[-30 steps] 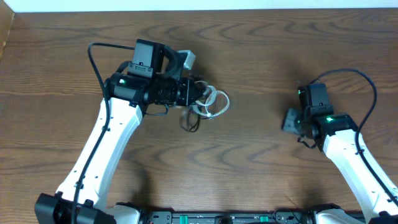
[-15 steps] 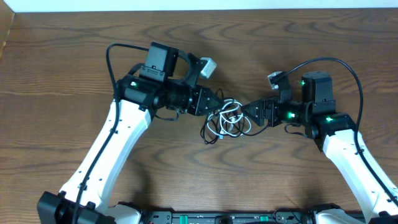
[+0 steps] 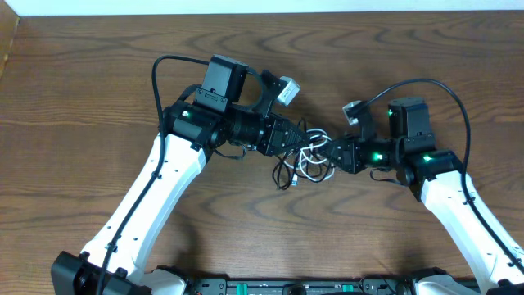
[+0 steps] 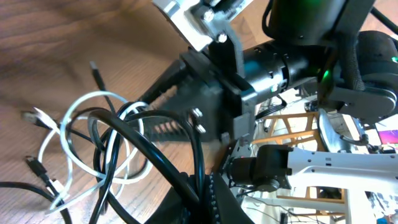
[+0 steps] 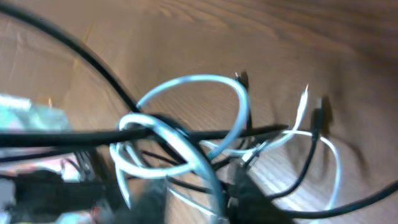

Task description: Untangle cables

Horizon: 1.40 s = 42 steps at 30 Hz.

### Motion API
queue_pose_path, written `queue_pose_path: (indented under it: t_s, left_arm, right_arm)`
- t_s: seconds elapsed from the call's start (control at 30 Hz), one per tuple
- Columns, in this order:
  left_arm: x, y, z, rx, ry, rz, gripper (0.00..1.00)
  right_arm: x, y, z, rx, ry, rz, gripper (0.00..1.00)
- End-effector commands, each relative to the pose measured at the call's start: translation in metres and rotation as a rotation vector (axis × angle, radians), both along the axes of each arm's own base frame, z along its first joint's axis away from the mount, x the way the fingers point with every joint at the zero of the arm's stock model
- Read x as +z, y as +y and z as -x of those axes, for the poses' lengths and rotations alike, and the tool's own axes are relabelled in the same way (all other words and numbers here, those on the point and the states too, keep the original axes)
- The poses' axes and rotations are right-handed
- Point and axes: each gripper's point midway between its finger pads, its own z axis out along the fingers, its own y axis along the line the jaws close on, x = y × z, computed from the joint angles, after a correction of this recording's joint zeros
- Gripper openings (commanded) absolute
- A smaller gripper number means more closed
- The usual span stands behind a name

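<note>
Cables [image 3: 309, 157] – white, black, tangled – are clamped in the left gripper [image 3: 303, 139]; whether anything is held by the right gripper [image 3: 332, 152] cannot be told (blurred); knots may be tightened by pulling.

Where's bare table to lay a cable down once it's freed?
Bare wood: front middle of the table, between the left arm and right arm; the far left corner; the far right strip behind the right arm. Crowded: centre, where the left gripper, right gripper and cables meet.
</note>
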Motion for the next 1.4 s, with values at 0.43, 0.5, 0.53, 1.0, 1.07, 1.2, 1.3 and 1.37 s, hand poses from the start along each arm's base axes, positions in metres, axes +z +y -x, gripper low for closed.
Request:
queue_pose_path:
  t_s: [0.43, 0.5, 0.53, 1.0, 1.07, 1.2, 1.3, 1.37]
  left_arm:
    - [-0.054, 0.040, -0.016, 0.175, 0.011, -0.340, 0.68]
    - [-0.057, 0.042, -0.016, 0.179, 0.014, -0.352, 0.66]
    - [-0.058, 0.042, -0.016, 0.179, 0.016, -0.353, 0.66]
    - [-0.094, 0.038, -0.023, 0.158, 0.104, -0.401, 0.66]
    - [-0.104, 0.041, -0.027, 0.168, 0.111, -0.436, 0.66]
    - [-0.122, 0.050, -0.034, 0.195, 0.112, -0.512, 0.66]
    - [-0.126, 0.048, -0.037, 0.194, 0.115, -0.513, 0.66]
    - [-0.129, 0.047, -0.038, 0.192, 0.117, -0.513, 0.66]
  right_arm:
    - [-0.039, -0.036, 0.000, -0.141, 0.076, 0.247, 0.01]
    - [-0.030, -0.024, 0.002, -0.075, 0.046, 0.185, 0.01]
    - [-0.025, -0.018, 0.004, -0.038, 0.026, 0.151, 0.01]
    - [0.031, 0.025, 0.023, 0.232, -0.104, -0.176, 0.01]
    - [0.031, 0.025, 0.023, 0.231, -0.104, -0.176, 0.01]
    - [0.032, 0.025, 0.022, 0.232, -0.111, -0.177, 0.01]
    - [0.035, 0.026, 0.024, 0.243, -0.114, -0.191, 0.01]
    - [0.035, 0.026, 0.023, 0.244, -0.117, -0.192, 0.01]
